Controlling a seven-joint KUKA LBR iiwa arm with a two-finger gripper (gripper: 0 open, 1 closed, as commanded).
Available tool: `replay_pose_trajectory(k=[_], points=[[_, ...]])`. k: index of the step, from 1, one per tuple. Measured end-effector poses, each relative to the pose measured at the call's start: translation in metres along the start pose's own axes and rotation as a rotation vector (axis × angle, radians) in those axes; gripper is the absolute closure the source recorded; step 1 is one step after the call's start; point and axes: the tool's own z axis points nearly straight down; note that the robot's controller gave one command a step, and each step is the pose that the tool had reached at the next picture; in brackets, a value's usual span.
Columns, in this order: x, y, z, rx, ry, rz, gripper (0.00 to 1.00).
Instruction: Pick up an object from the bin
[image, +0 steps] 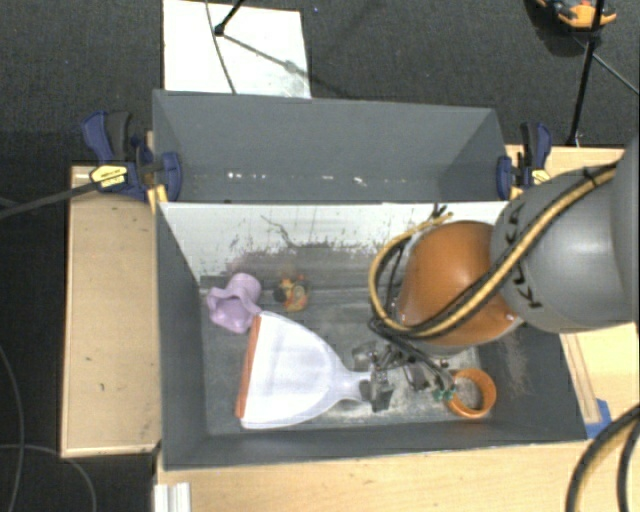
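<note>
My gripper (381, 388) hangs low over the bin floor, right of centre near the front wall, its dark fingers at the narrow handle end of a white dustpan-shaped scoop (288, 372) with an orange edge. The scoop lies flat, its wide mouth to the left. An orange ring-shaped thing (471, 393) lies just right of the gripper on the floor. Whether anything sits between the fingers is hidden by the wrist parts.
A lilac, lumpy soft thing (233, 302) lies at the left back of the floor. A small brown and yellow thing (293, 292) sits next to it. The arm's orange cover and cables hang over the right half of the bin.
</note>
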Motion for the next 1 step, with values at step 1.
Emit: replay_pose_trajectory(k=[1], points=[[-0.0006,-0.0001,-0.0054,0.000,-0.002,0.001,1.00]])
